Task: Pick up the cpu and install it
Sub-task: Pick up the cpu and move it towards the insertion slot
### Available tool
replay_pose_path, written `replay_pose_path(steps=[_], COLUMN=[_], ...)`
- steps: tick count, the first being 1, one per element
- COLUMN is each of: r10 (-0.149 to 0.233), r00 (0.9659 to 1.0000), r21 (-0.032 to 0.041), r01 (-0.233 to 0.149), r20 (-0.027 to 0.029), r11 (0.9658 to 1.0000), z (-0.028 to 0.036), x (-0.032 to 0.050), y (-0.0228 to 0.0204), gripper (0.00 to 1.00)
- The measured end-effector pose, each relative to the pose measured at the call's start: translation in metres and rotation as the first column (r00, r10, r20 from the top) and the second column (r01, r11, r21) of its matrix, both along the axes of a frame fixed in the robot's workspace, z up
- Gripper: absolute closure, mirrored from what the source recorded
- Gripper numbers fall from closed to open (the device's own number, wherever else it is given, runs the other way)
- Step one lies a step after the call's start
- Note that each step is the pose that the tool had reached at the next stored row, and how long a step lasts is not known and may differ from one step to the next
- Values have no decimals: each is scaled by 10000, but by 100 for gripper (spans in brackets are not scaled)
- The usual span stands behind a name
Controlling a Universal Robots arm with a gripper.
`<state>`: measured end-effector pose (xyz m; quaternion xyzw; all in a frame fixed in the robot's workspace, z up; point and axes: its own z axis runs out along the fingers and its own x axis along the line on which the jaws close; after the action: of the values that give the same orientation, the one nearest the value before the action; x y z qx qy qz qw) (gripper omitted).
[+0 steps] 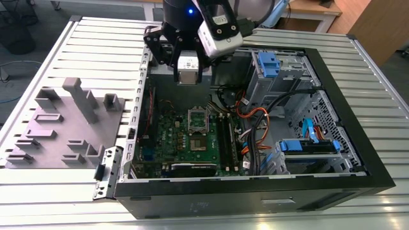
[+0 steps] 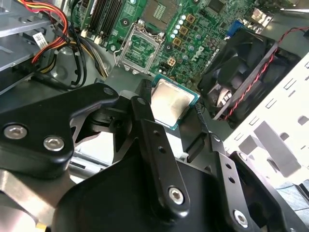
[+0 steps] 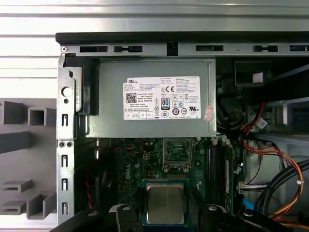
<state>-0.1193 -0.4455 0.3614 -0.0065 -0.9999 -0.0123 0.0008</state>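
Black linkage of the tool [image 1: 187, 75] crowds both wrist views and hides where its fingertips make contact. Its jaws stand narrowed onto the cpu [image 3: 165, 203], gripping opposite edges, with the silver top showing and the near edge cut off. Beyond the tool lies the socket [image 3: 177, 154] on the green motherboard [image 2: 193, 29], apart from the chip with free air between. Farther off are the grey power supply [image 3: 149, 102], the case rim [image 3: 145, 37] and the slatted metal table [image 1: 96, 43].
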Motion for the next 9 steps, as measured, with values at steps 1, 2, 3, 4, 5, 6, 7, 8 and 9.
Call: replay_pose_path(steps=[1,2,3,4,5,6,7,8,9], r10=[0,1,0,0,0,1,1,0,0], r00=[10000,10000,10000,10000,10000,10000,10000,10000,10000], r21=[1,1,2,1,1,1,1,0,0], r01=[0,-1,0,0,0,-1,-1,0,0], r20=[0,1,1,0,1,1,1,0,0], r11=[10000,10000,10000,10000,10000,10000,10000,10000,10000], z=[-13,-27,-41,-53,-66,-79,-92,-106,-121], x=[0,0,0,0,0,0,0,0,0], y=[-2,-4,-5,-6,-7,-9,-10,-11,-12], gripper=[53,53,53,53,53,53,53,53,53])
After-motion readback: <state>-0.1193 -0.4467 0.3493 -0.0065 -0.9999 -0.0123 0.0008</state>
